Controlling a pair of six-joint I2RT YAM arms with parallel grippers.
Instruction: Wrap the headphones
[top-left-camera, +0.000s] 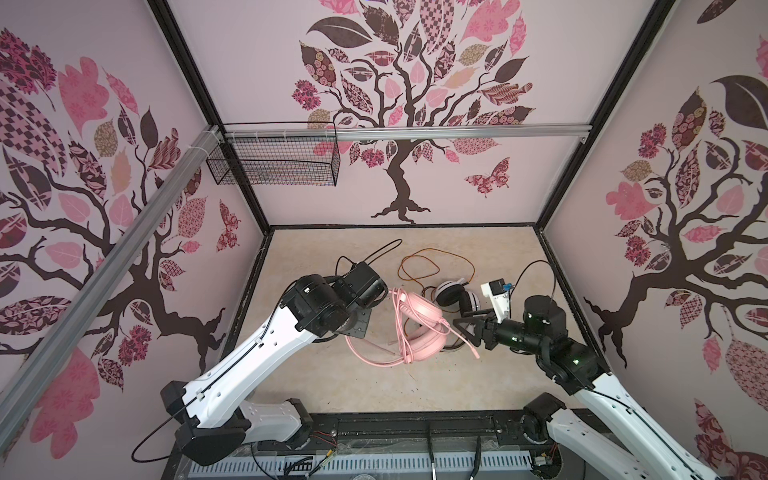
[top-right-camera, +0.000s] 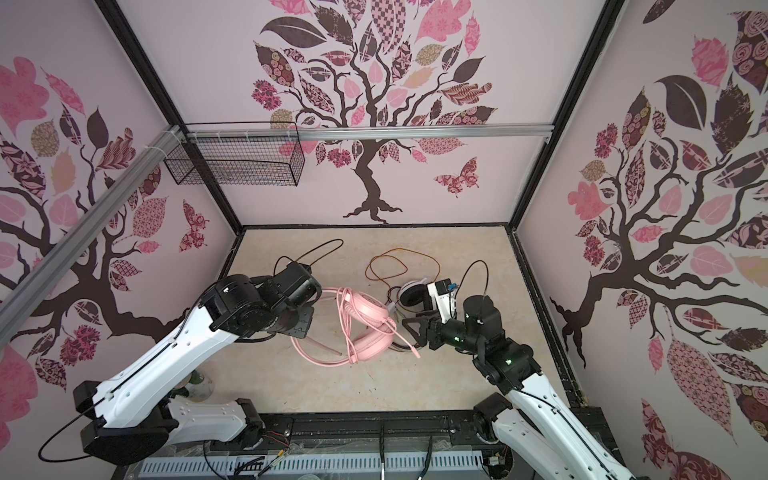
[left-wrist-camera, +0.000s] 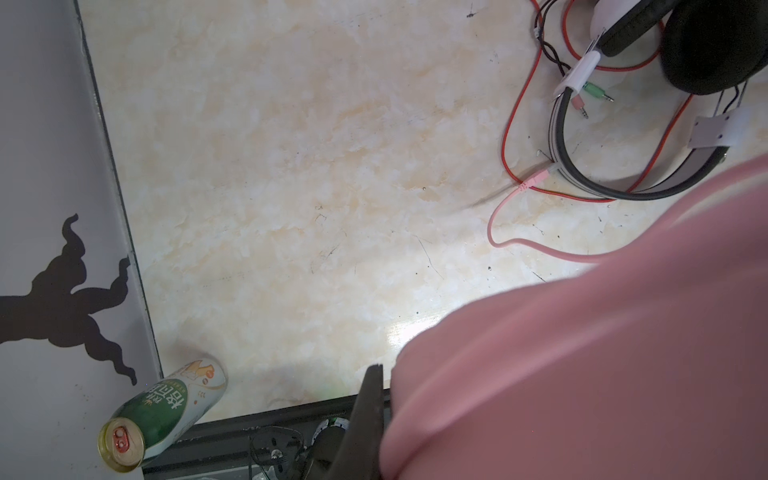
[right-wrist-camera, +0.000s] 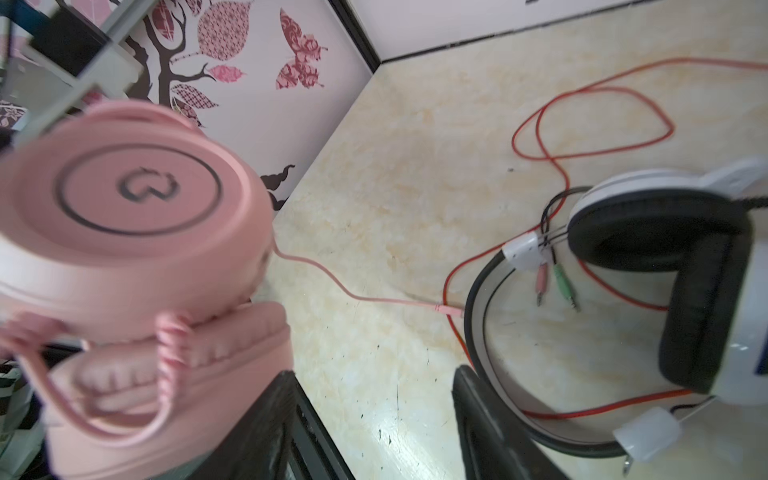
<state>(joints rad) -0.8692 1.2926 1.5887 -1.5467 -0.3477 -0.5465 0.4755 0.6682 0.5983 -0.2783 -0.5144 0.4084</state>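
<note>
Left arm (top-left-camera: 249, 365) and right arm (top-left-camera: 619, 409): white shells are alternating with black joint housings. A thin black cable (top-left-camera: 241, 358) is running along each shell, and screw holes (top-left-camera: 270, 334) are dotting the flanks. Green lights (top-left-camera: 575, 361) are glowing on the right arm's joints. At 12 o'clock of the black right gripper (top-left-camera: 463, 332), a white bracket (top-left-camera: 496, 301) is carrying a blue plug (top-left-camera: 506, 286).

Pink headset (left-wrist-camera: 602, 332) blurred, edge-cut
</note>
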